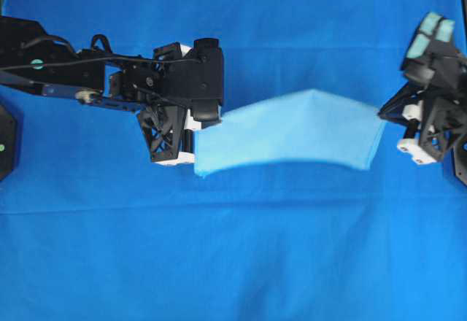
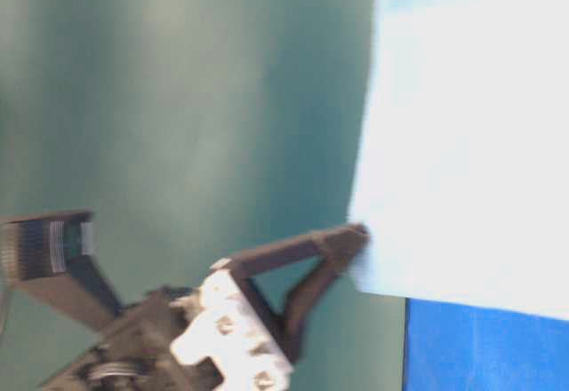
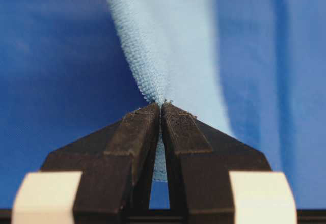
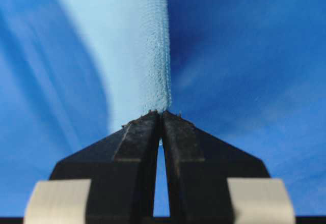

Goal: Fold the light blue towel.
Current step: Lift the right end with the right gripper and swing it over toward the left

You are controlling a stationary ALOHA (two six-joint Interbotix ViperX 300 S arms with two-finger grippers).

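Item: light blue towel [image 1: 292, 135], lifted off the counter [image 1: 233, 263]; your left gripper [image 3: 161, 107] pinched its 9 o'clock edge, right gripper [image 4: 161, 114] its 3 o'clock edge. Step: carrying. Next, likely: lay it over evenly.

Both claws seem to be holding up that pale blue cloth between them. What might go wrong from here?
1. Each gripper pinches only the very edge of the light blue towel: the left gripper and right gripper show just a sliver between shut tips, so a tug could pull it free.
2. The towel sags between them; if they move unevenly, the fold may land crooked on the table cover.
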